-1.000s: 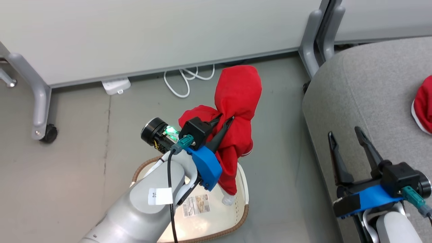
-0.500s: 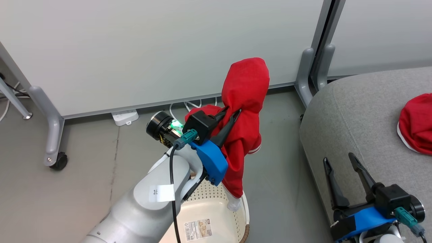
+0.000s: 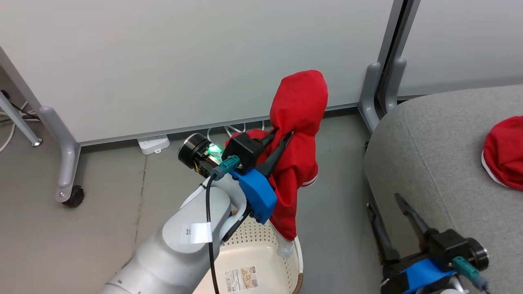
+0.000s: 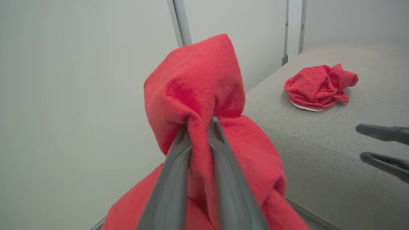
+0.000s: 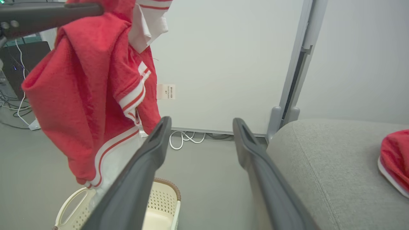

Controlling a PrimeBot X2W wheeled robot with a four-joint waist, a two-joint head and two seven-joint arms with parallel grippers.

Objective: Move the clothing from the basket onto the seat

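My left gripper [image 3: 284, 132] is shut on a bright red garment [image 3: 300, 106] with white striped trim, held up in the air. Its lower end hangs over the far rim of the cream perforated basket [image 3: 253, 241] on the floor. In the left wrist view the fingers [image 4: 179, 150] pinch a fold of the red cloth [image 4: 195, 80]. A second red garment [image 3: 504, 151] lies bunched on the grey seat [image 3: 441, 143] at the right. My right gripper [image 3: 384, 201] stands open and empty beside the seat's front edge; its fingers [image 5: 153, 150] frame bare floor and the panel, left of them the basket [image 5: 163, 198] and the hanging garment [image 5: 86, 80].
White partition panels stand behind on grey legs [image 3: 67, 163] with casters. Another grey post [image 3: 376, 94] rises by the seat's corner. A white power strip [image 3: 153, 143] and looped white cables [image 3: 229, 128] lie on the floor by the panel. Grey floor separates basket and seat.
The head view has tilted up. My left gripper keeps its hold and the garment hangs higher over the basket. My right gripper has sunk lower in the head view.
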